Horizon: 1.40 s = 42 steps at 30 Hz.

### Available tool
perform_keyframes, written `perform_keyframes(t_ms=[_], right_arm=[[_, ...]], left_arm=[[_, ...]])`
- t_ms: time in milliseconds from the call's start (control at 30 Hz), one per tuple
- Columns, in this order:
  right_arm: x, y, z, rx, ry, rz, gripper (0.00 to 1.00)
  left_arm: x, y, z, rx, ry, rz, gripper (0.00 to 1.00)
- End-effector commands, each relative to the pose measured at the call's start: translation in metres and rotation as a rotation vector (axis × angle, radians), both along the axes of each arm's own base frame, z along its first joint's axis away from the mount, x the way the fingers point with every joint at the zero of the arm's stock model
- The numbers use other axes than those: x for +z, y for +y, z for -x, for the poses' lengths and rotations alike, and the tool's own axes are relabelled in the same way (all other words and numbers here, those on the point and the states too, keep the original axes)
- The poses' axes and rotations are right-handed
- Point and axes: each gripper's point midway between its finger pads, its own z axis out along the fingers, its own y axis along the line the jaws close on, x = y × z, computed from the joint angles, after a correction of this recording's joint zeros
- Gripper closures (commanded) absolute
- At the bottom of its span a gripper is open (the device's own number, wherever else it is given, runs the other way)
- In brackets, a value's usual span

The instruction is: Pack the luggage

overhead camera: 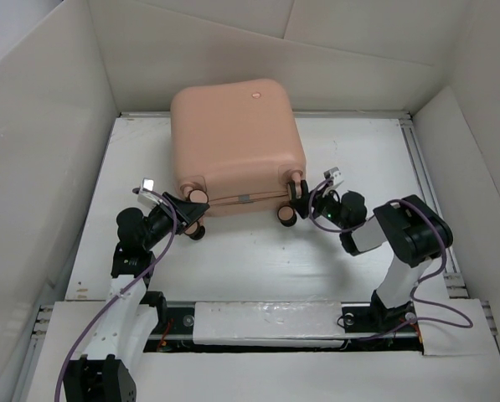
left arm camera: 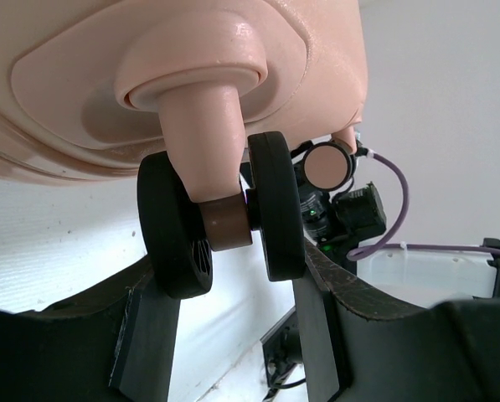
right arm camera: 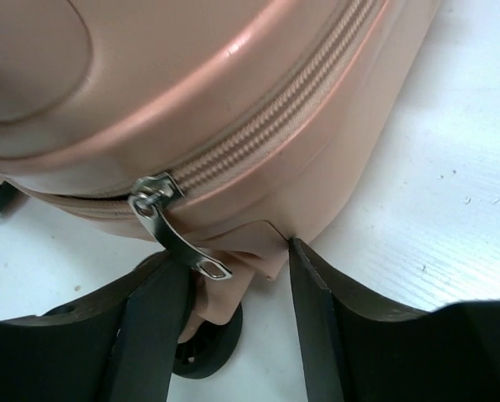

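The luggage (overhead camera: 233, 134), a closed peach-pink hard-shell suitcase, lies flat at the back middle of the table. My left gripper (overhead camera: 195, 211) is at its near left corner. In the left wrist view the fingers (left arm camera: 149, 335) press from both sides on the black twin caster wheel (left arm camera: 270, 205) under the shell (left arm camera: 149, 67). My right gripper (overhead camera: 298, 201) is at the near right corner, open. In the right wrist view its jaws straddle the corner wheel mount. The metal zipper pull (right arm camera: 178, 239) hangs by the left finger, and the right fingertip touches the shell (right arm camera: 191, 84).
White walls stand round the white table (overhead camera: 258, 260). A rail with the arm bases (overhead camera: 258, 322) runs along the near edge. Another caster wheel (right arm camera: 208, 347) sits under the right gripper. The right arm's wrist (left arm camera: 350, 209) shows behind the left caster.
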Motion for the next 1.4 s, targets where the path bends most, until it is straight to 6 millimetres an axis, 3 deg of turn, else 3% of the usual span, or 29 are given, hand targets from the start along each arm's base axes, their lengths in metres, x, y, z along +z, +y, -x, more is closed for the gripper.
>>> perform_keyframes(t_ms=[0,300,533,600,733,767,833,900,967,1000,1033,1133,1200,1233,1367], right_arm=[[0.146,0.008,-0.004,0.029,-0.504,-0.187,0.43],[0.165,0.004,0.002,0.023,-0.531,-0.122,0.5],[0.159,0.011,-0.002,0.041,-0.511,-0.117,0.77],[0.162,0.015,0.004,0.043,-0.518,-0.15,0.89],[0.158,0.02,0.018,0.033,-0.48,-0.211,0.98],[0.147,0.026,0.026,0.026,-0.441,-0.229,0.99],[0.147,0.034,0.041,0.023,-0.42,-0.306,1.0],[0.152,0.051,0.06,0.005,-0.419,-0.383,1.0],[0.137,0.075,0.078,0.018,-0.34,-0.416,1.0],[0.143,0.079,0.071,-0.055,-0.332,-0.453,1.0],[0.136,0.088,0.071,-0.077,-0.318,-0.44,1.0],[0.135,0.112,0.078,-0.143,-0.311,-0.447,1.0],[0.123,0.128,0.086,-0.171,-0.3,-0.407,1.0],[0.121,0.121,0.077,-0.272,-0.283,-0.406,1.0],[0.106,0.11,0.083,-0.437,-0.263,-0.337,1.0]], left_arm=[[0.058,-0.004,0.003,-0.057,-0.31,-0.061,1.0],[0.058,-0.003,0.001,-0.047,-0.31,-0.061,1.0],[0.058,-0.003,0.001,-0.047,-0.31,-0.061,1.0],[0.056,-0.003,0.0,-0.048,-0.301,-0.061,1.0],[0.053,-0.004,0.0,-0.056,-0.308,-0.052,1.0],[0.055,-0.004,0.001,-0.055,-0.308,-0.042,1.0],[0.06,-0.006,0.002,-0.063,-0.315,-0.024,1.0],[0.062,-0.006,0.001,-0.063,-0.316,-0.014,1.0],[0.064,-0.006,0.0,-0.063,-0.321,-0.003,1.0],[0.065,-0.007,0.0,-0.063,-0.311,0.009,1.0],[0.067,-0.007,0.0,-0.063,-0.322,0.008,1.0],[0.074,-0.009,0.005,-0.081,-0.33,0.026,1.0],[0.077,-0.009,0.007,-0.081,-0.341,0.025,1.0],[0.077,-0.009,0.007,-0.081,-0.334,0.033,1.0],[0.079,-0.011,0.012,-0.101,-0.338,0.04,1.0]])
